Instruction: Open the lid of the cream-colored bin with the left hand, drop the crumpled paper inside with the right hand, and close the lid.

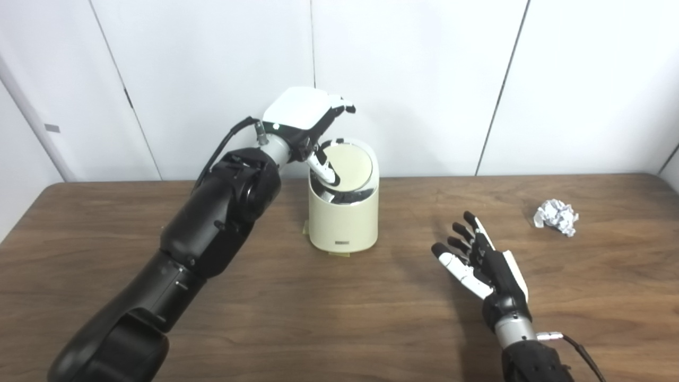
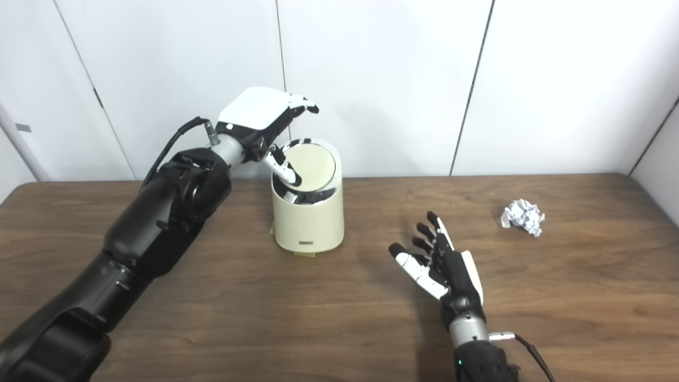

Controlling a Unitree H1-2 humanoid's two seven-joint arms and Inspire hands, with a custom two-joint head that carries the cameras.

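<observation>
Left hand [image 1: 305, 119] at bin lid [image 2: 310, 164]

A small dark label on the bin [image 1: 343, 212] is too blurred to read.

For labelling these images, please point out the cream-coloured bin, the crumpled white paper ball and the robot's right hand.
cream-coloured round bin [image 1: 344, 223]: left eye view, front wall.
crumpled white paper ball [image 1: 556, 216]: left eye view, its middle.
right hand [image 2: 451, 270]: right eye view, middle of the hand.
</observation>
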